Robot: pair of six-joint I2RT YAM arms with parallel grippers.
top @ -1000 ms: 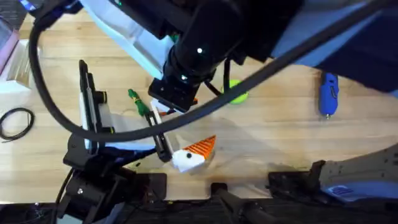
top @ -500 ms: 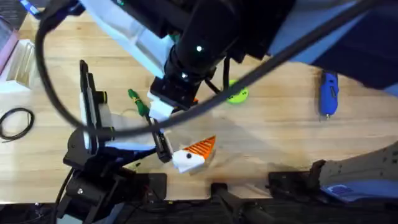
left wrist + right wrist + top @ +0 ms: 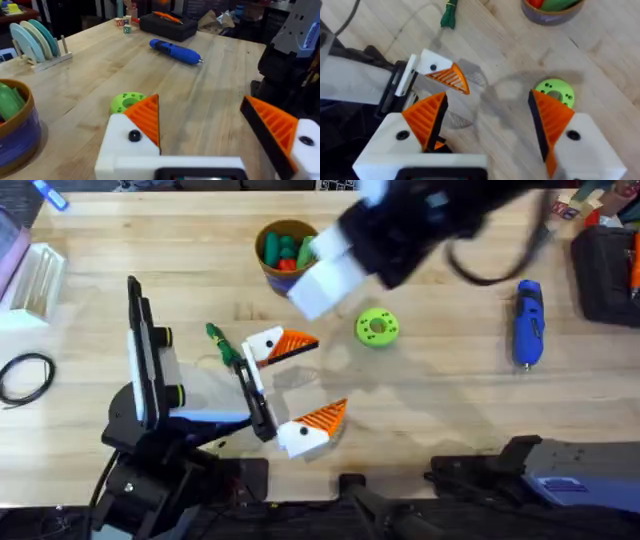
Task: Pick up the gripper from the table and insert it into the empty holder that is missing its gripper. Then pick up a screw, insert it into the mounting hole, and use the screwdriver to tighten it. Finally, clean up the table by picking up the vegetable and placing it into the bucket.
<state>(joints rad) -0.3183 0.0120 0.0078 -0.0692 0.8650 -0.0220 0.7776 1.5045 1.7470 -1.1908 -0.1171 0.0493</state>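
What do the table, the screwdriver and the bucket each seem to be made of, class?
Table: looks like pale wood, matte, with visible grain and plank seams. Screwdriver: seemingly blue plastic, smooth with a slight sheen, metal-looking tip. Bucket: tan rim over a glossy blue band; plastic or glazed ceramic, hard to tell.

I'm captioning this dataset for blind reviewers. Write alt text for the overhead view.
A white-and-orange gripper on a robot arm is held open over a wooden table, beside a dark-green vegetable. Behind it stands a tan bucket; a green disc and a blue screwdriver lie to the right.
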